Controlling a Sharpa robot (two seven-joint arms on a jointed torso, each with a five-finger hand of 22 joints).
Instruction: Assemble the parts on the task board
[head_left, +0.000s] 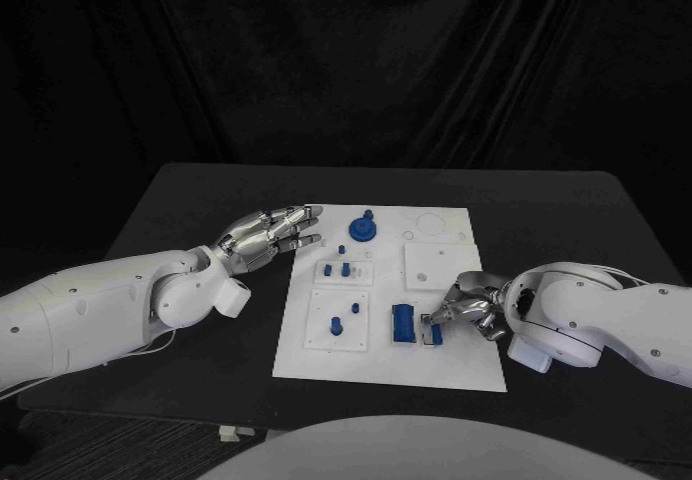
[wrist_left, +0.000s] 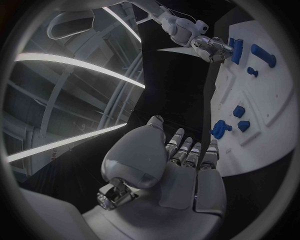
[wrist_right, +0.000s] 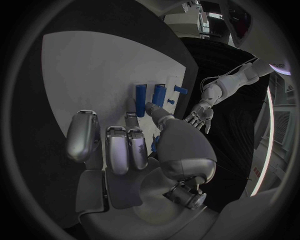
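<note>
My right hand (head_left: 469, 312), lower right of the task board (head_left: 462, 365), fingers curled at a small blue part (head_left: 433, 333) beside the blue bar (head_left: 402, 324); whether it grips, I cannot tell. My left hand (head_left: 267, 237), upper left, hovers empty, fingers apart. Judged step: seating the part; next, letting go.

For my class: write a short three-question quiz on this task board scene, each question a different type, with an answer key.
1. True or false: the left robot hand holds a blue part.
2. Which robot hand is over the two long blue bars? A) left B) right C) neither
3. Fill in: the round blue knob stands near the board's ___ edge (far or near).

Key
1. False: it hovers open beside the white task board.
2. B: the right robot hand reaches them.
3. Far.
</note>
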